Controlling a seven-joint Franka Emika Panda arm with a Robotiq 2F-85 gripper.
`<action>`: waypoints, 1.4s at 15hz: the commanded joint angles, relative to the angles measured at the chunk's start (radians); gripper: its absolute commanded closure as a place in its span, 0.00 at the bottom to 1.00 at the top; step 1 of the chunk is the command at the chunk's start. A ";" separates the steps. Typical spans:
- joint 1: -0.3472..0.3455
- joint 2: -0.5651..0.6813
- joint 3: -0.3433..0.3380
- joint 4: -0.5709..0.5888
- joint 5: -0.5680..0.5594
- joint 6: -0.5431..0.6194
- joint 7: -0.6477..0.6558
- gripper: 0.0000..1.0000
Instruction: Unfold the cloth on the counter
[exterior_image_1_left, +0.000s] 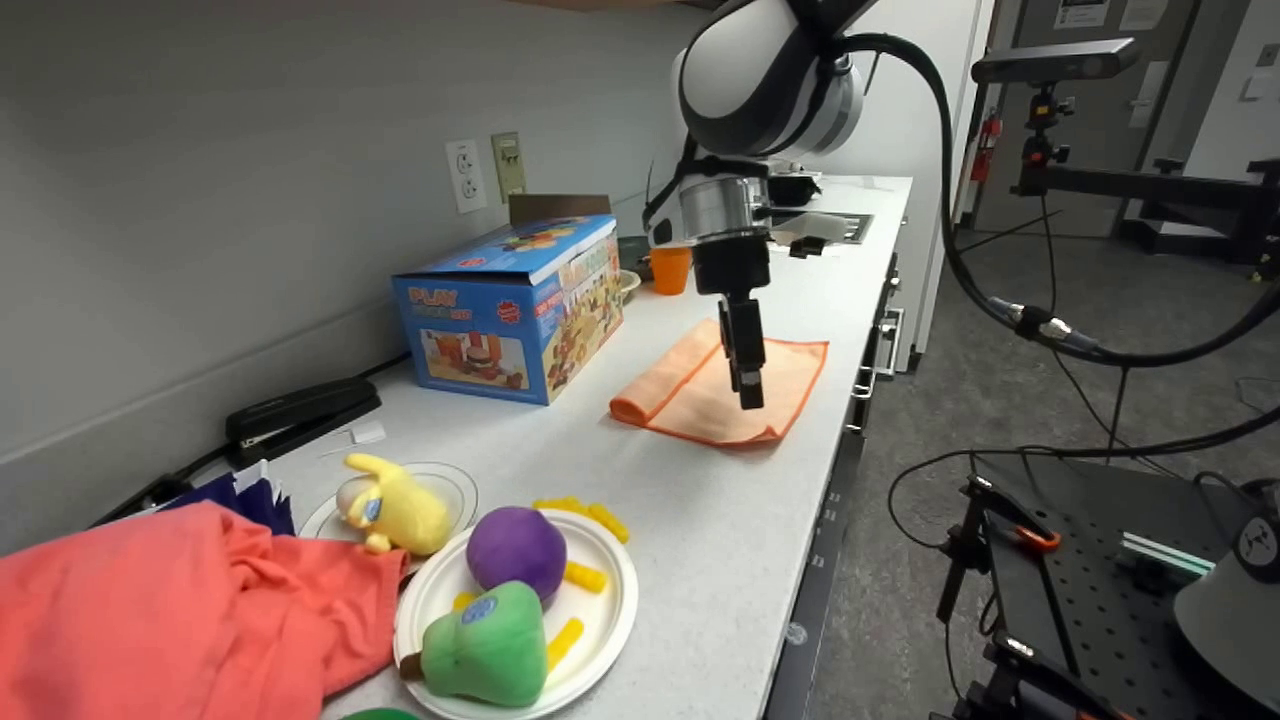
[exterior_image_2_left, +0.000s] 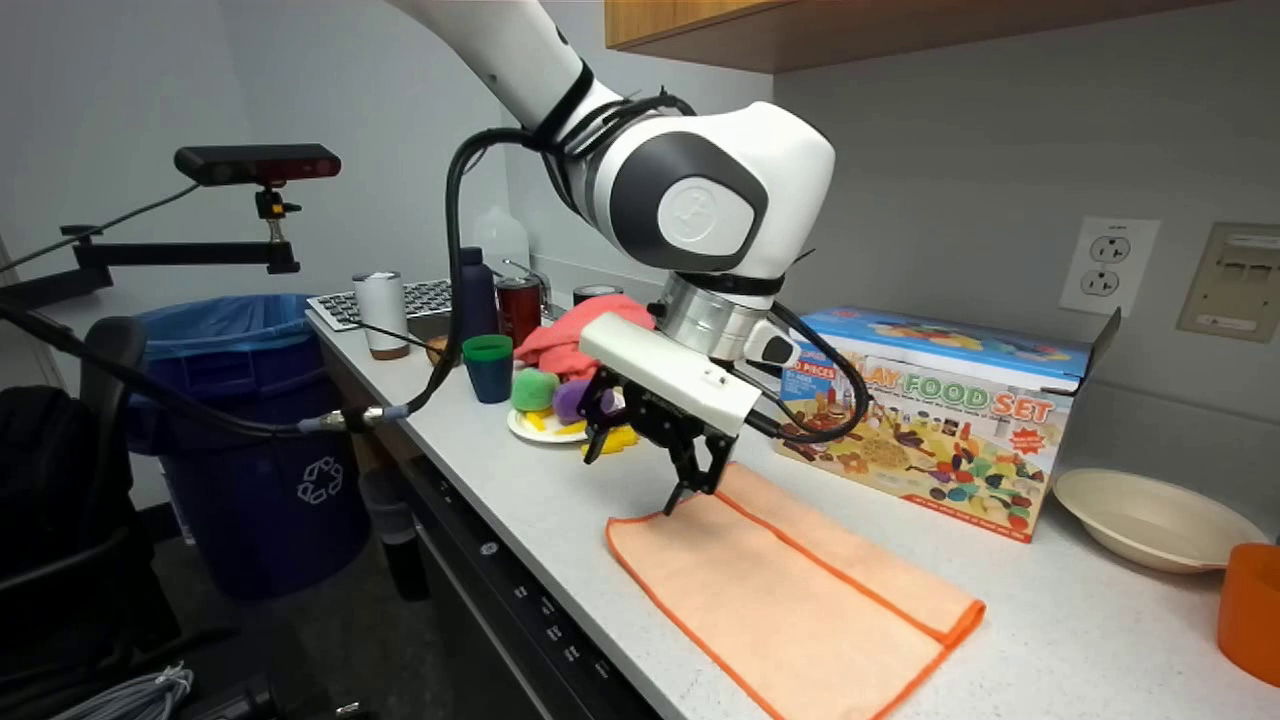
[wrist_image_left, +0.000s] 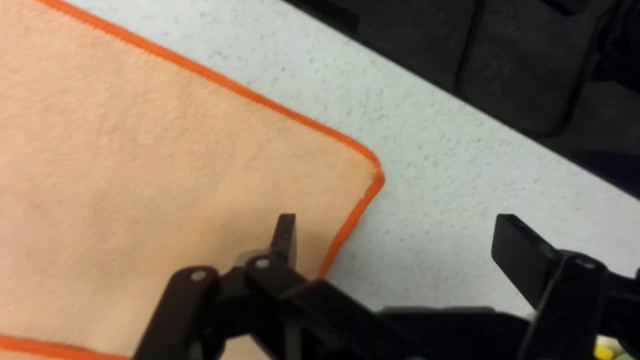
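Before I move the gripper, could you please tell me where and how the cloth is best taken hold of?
I would pinch the loose hem of the flap on the cloth, from above and the front-edge side of the counter. The flap seems folded over along the side nearest the toy box, so its hem lies on top, facing that front edge.
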 joint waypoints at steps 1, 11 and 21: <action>0.032 0.028 0.003 0.017 -0.104 0.173 0.163 0.00; 0.056 0.154 0.000 0.100 -0.300 0.240 0.550 0.00; -0.001 0.272 0.000 0.250 -0.131 0.113 0.549 0.00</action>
